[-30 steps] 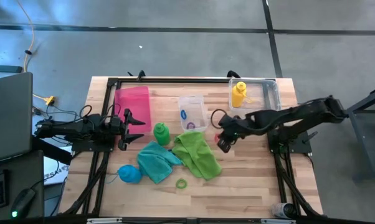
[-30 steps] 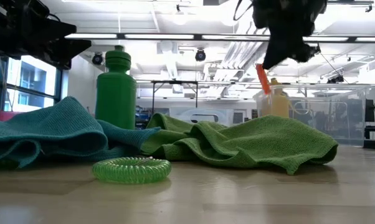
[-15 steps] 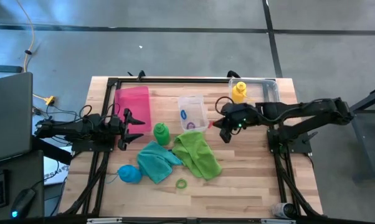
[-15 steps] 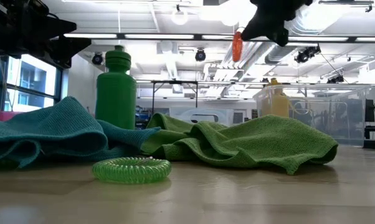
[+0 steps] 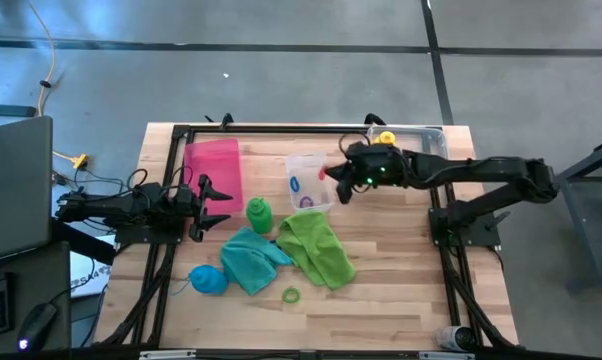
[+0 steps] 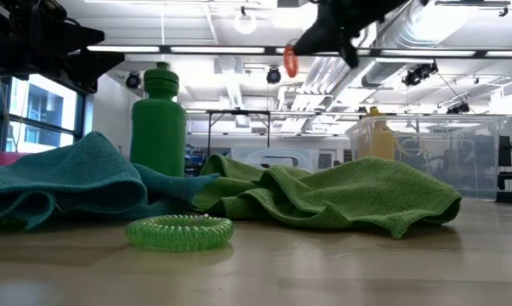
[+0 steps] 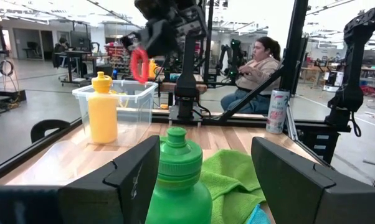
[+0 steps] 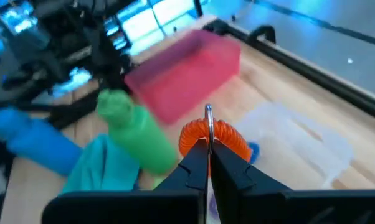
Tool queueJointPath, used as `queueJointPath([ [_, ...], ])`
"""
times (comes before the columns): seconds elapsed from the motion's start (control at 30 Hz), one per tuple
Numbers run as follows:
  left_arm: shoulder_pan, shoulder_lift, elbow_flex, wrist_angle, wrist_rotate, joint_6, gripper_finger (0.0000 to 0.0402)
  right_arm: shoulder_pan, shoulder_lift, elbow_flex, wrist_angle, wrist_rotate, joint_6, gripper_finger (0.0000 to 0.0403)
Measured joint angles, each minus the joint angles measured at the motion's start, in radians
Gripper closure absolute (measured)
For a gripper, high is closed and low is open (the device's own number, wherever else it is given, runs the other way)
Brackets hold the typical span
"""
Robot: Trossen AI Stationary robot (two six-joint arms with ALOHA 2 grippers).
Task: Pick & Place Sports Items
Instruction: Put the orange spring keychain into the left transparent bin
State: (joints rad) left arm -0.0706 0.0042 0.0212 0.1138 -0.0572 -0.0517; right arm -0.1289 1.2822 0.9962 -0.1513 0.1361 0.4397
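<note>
My right gripper is shut on a small orange coiled ring in the air beside the small clear box. The ring also shows in the low view. My left gripper waits open at the table's left. The green bottle stands upright just ahead of its fingers, untouched. The teal towel and lime towel lie crumpled on the table. Near the front are the blue bottle, on its side, and a green ring. The yellow bottle stands in the larger clear box. My right gripper pinches the orange ring's coil between its two fingertips, at the ring's near side. The fingers come from the table's right, slanting a little downward. The ring stands out past the fingertips, lifted well clear of the table.
The flat pink tray lies at the far left. The small clear box holds a blue ring and a purple one. A person sits beyond the table in the left wrist view. Bare wood lies at the near right.
My right gripper has risen from beside the lime towel and swung toward the table's far left, to the small clear box. It has tipped from pointing steeply down to a downward slant. The orange ring has stayed in its shut fingers.
</note>
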Motion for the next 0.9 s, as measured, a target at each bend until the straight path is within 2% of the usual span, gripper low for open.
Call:
queueJointPath([
  [0.43,0.000,0.000,0.000,0.000,0.000,0.000,0.0152,-0.090,0.218,-0.003,0.256,-0.016,0.000,0.0402],
  [0.67,0.000,0.000,0.000,0.000,0.000,0.000,0.0152,-0.096,0.317,-0.003,0.291,-0.017,0.006,0.0400],
  [0.9,0.000,0.000,0.000,0.000,0.000,0.000,0.0152,-0.094,0.332,-0.003,0.279,-0.062,0.035,0.0389],
])
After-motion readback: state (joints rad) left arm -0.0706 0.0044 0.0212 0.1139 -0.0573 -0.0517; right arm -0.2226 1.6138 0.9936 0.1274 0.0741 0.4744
